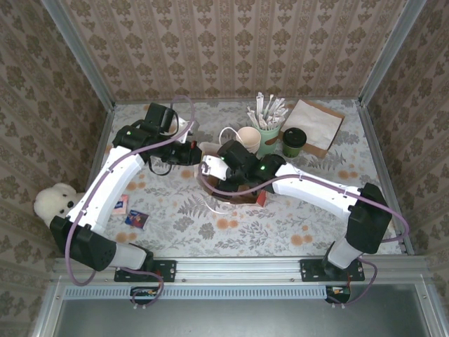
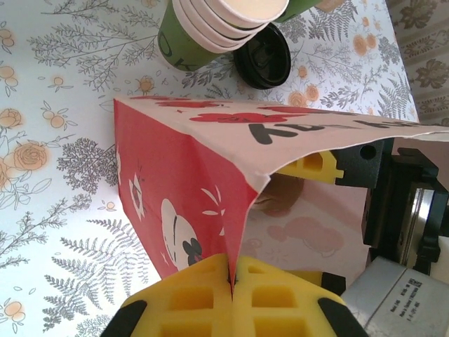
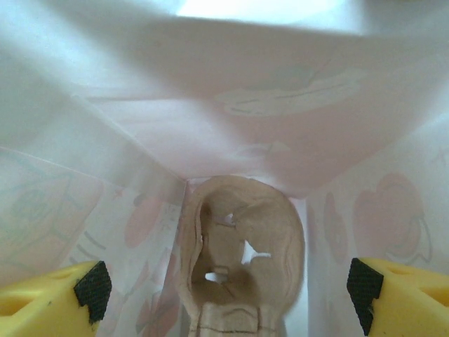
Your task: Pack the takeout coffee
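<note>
The red gift bag (image 2: 179,175) lies with its mouth open, and my left gripper (image 2: 231,272) is shut on its rim edge, holding it up. My left gripper (image 1: 193,153) sits at the bag's left side. My right gripper (image 1: 235,170) reaches into the bag (image 1: 260,199). Deep inside, my right gripper (image 3: 228,289) stands open, a crumpled brown cardboard piece (image 3: 242,253) free between its fingers against the pale bag wall (image 3: 245,84). A nested stack of empty paper cups, green outside and cream inside, stands on the table beyond the bag.
A flat black disc (image 2: 263,56) lies beside the stack. A green cup of paper-wrapped sticks (image 1: 267,132), a dark lidded cup (image 1: 294,141) and a brown-and-white paper (image 1: 313,123) stand at the back right. A white plush toy (image 1: 56,201) and small packets (image 1: 136,219) lie left.
</note>
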Robot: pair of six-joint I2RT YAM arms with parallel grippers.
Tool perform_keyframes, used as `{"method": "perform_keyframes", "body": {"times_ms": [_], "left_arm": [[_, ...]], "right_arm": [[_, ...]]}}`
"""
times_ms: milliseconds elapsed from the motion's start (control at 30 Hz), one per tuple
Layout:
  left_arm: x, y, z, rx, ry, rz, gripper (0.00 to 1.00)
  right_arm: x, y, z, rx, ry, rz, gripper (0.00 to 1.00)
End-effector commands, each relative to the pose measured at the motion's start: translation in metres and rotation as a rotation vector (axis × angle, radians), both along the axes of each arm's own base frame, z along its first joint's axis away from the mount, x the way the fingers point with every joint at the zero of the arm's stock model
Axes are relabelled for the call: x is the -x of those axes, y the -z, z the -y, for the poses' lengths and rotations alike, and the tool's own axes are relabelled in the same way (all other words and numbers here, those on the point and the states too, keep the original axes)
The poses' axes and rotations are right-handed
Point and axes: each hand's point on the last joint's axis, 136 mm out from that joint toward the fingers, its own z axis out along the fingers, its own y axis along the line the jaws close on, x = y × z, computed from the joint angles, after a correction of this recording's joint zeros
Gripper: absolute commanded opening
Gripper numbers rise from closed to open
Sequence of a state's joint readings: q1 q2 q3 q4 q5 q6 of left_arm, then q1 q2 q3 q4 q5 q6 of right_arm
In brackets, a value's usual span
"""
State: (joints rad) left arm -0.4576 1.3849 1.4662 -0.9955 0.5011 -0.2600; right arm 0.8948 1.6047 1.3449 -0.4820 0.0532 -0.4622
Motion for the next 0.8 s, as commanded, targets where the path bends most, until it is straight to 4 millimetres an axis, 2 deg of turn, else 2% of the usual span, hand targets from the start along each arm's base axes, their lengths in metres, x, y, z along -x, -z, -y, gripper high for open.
{"method": "perform_keyframes", "body": {"times_ms": [0,167,300,367,467,533,700,733,767], "left_arm": [[0.006,-0.011,-0.002,0.040,0.012,-0.005,0.16],[0.004,-0.025,-0.003,0.088,0.027,0.024,0.31],[0.005,-0.046,-0.001,0.188,0.050,0.056,0.48],[0.004,-0.055,-0.003,0.222,0.052,0.071,0.52],[0.000,-0.065,-0.007,0.266,0.033,0.095,0.61],[-0.002,-0.070,-0.011,0.293,0.014,0.120,0.69],[-0.009,-0.079,-0.020,0.338,-0.041,0.211,0.88],[-0.011,-0.080,-0.024,0.330,-0.069,0.231,0.93],[-0.013,-0.080,-0.030,0.312,-0.100,0.252,0.97]], "right_arm": [[-0.002,-0.025,-0.007,-0.065,0.027,0.000,0.92],[0.005,-0.053,-0.003,-0.152,0.037,0.011,0.95],[0.006,-0.070,-0.003,-0.208,0.046,0.022,0.99],[0.003,-0.083,-0.005,-0.250,0.061,0.033,1.00],[0.004,-0.109,-0.009,-0.325,0.064,0.041,1.00],[0.011,-0.123,-0.011,-0.357,0.028,0.042,1.00],[0.018,-0.159,-0.005,-0.444,-0.011,0.108,1.00],[0.022,-0.178,0.002,-0.486,-0.012,0.140,1.00],[0.024,-0.187,0.006,-0.508,-0.010,0.156,1.00]]}}
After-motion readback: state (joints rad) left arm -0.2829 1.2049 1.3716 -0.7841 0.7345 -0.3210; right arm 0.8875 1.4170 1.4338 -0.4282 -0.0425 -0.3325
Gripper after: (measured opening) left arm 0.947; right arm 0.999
